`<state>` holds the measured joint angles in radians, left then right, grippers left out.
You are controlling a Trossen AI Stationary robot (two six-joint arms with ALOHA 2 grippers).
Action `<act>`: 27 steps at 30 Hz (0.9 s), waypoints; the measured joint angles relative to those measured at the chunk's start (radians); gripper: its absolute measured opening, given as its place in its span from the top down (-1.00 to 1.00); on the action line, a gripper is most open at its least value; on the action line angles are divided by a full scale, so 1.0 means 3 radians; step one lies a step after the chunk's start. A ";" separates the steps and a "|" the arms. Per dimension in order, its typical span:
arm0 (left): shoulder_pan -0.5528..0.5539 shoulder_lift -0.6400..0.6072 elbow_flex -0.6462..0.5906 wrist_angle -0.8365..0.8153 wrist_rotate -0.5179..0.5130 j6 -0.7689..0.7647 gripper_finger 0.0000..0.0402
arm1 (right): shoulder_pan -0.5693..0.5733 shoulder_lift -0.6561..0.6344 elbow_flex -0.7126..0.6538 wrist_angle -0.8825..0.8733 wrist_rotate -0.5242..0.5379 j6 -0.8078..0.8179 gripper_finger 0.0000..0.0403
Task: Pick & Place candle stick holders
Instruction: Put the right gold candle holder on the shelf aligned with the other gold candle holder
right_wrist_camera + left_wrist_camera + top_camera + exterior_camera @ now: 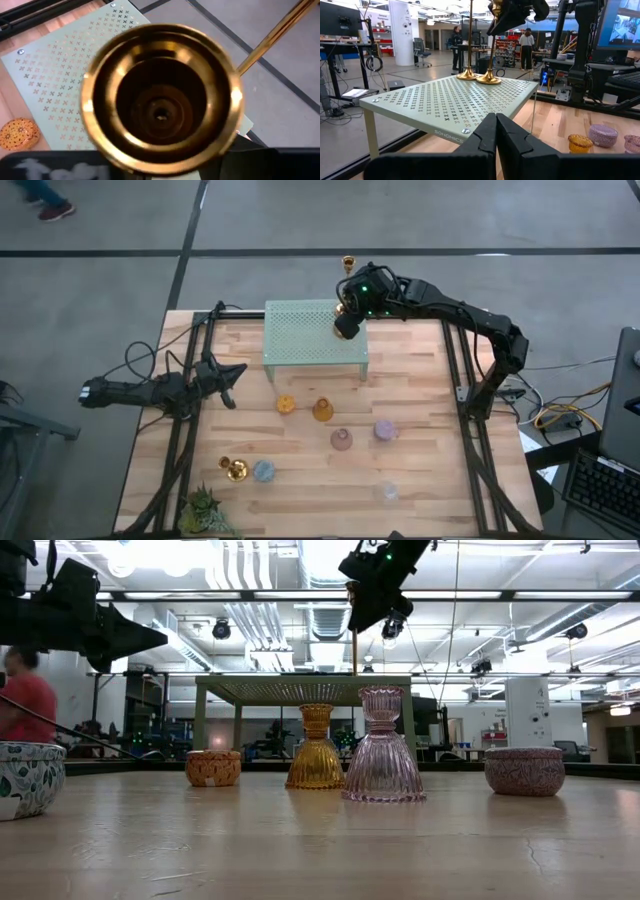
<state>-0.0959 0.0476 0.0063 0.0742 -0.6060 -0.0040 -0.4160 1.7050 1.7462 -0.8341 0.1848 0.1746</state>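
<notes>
From above, my right gripper (pixel 345 320) hangs over the far right corner of the mint-green perforated stand (pixel 300 335), I think to set a gold candlestick (pixel 489 60) there. My left gripper (pixel 228 385) waits, pressed together, at the table's left edge. At table height, the stem hangs below my claw. My left wrist shows two gold bases side by side on the stand. Whether my right fingers grip or release, I cannot tell.
</notes>
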 joint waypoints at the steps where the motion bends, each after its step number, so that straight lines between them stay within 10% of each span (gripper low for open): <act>1: 0.0000 0.0000 -0.0001 0.0000 0.0000 0.0000 0.95 | 0.0000 0.0000 0.0000 0.0000 0.0001 -0.0006 0.45; 27: -0.0001 0.0000 0.0000 0.0000 0.0000 0.0000 0.95 | -0.0004 -0.0232 0.0000 -0.0327 -0.0005 -0.0073 -0.08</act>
<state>-0.0962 0.0477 0.0062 0.0742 -0.6060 -0.0040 -0.4171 1.6354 1.7462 -0.9323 0.1833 0.1528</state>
